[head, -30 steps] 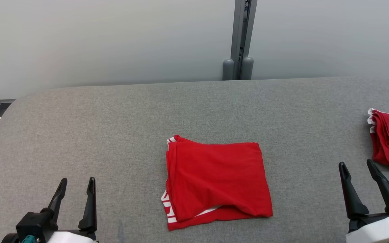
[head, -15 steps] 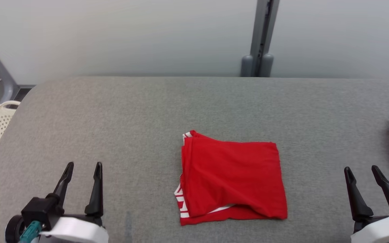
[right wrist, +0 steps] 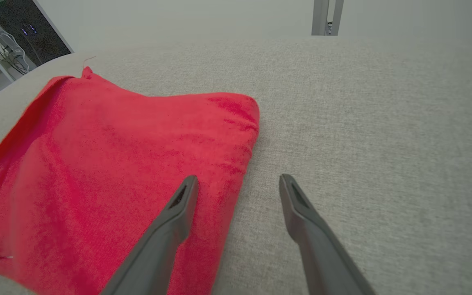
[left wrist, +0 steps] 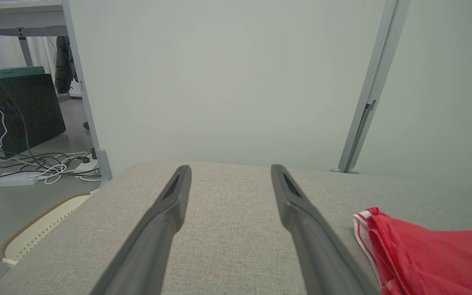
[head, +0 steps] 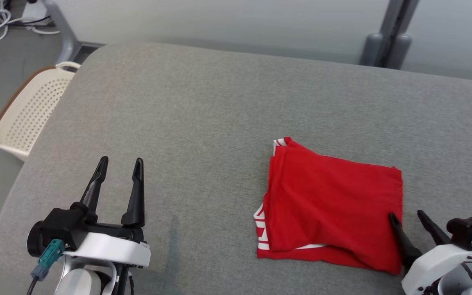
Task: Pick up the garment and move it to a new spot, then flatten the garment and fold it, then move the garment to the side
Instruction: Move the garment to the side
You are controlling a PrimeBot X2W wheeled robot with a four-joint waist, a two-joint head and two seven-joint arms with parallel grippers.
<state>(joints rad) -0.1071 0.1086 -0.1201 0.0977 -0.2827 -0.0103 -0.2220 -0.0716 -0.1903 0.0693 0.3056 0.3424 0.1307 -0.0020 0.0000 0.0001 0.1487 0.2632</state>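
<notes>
Partly hidden: garment [head: 334, 205] corner behind right gripper [head: 405, 213].

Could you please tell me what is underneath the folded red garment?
The folded red garment lies on the grey padded table. Its own lower layers, with white striped trim, peek out along the left and near edges. Anything else beneath is covered by the cloth.

We hold our left gripper [head: 121, 160] raised at our left, its two dark fingers spread apart and pointing forward, nothing between them. Our right gripper [head: 405, 213] sits low at our right, fingers parted likewise, angled toward our left, empty.
</notes>
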